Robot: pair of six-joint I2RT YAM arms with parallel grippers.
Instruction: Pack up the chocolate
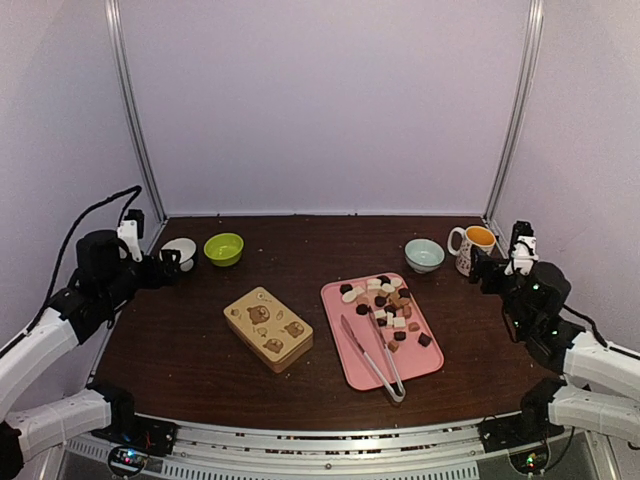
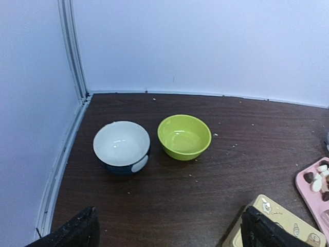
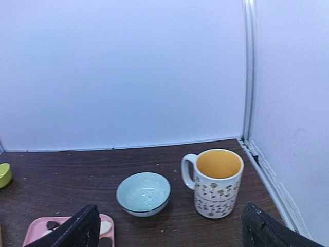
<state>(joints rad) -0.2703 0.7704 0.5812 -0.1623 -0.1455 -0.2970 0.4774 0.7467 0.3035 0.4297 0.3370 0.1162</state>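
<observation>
Left tool and right tool: jaws apart, empty. Chocolate lies between them on the pink tray, untouched. Packing not begun; next move likely calls for reaching the tongs and opening the box.

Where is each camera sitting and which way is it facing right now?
Top external: above and behind the robot, looking down at the pink tray of chocolate; left arm and right arm show.
Left wrist: on the left arm, facing the back-left corner, white bowl and green bowl; open left gripper at bottom.
Right wrist: facing the back-right corner, blue bowl and mug; open right gripper at bottom.
Shared: both wrist views catch the tray and green bowl.
</observation>
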